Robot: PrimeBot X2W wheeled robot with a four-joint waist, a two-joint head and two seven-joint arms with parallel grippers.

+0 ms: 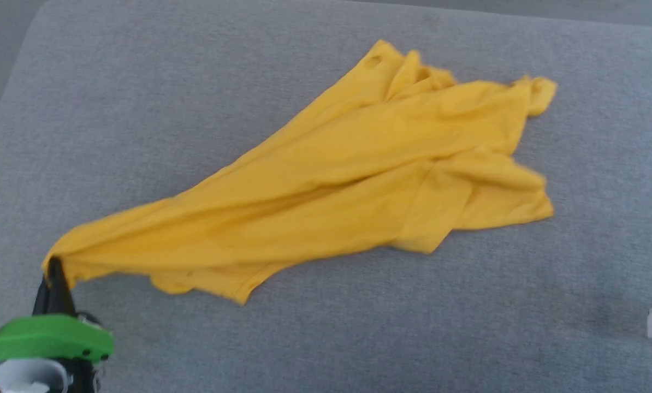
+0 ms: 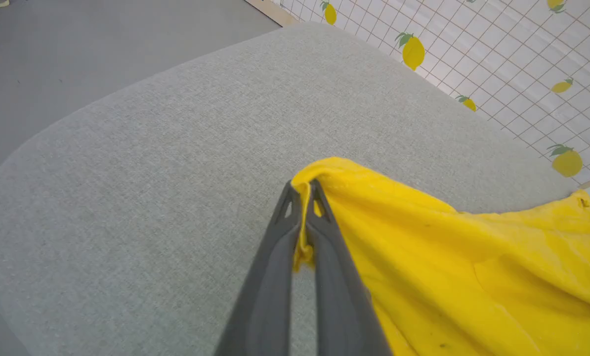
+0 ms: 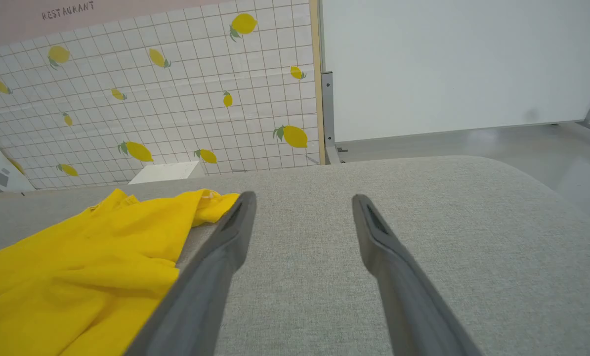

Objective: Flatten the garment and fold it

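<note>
The left end effector (image 2: 302, 190) is pressing its two long dark fingers together and pinching one corner of the mustard-yellow cotton T-shirt (image 2: 448, 257). From that corner, the shirt is lying in a crumpled heap across the middle of the soft grey cloth-covered bench (image 1: 140, 109), reaching away toward the far right. The right end effector (image 3: 302, 200) is hanging spread wide with nothing in it, near the shirt but not touching it.

Things could go wrong from here. The fingers are holding just a little bit of cloth, so I think a hard tug could make it slip out. Only one corner is being held, so a pull may drag the whole heap along instead of smoothing it.

Some things are hard to see. The folds are hiding the layers underneath. I cannot tell which side is facing up, or whether the pinched bit is a sleeve or the bottom edge. The head view is cutting off most of the right end effector.
</note>
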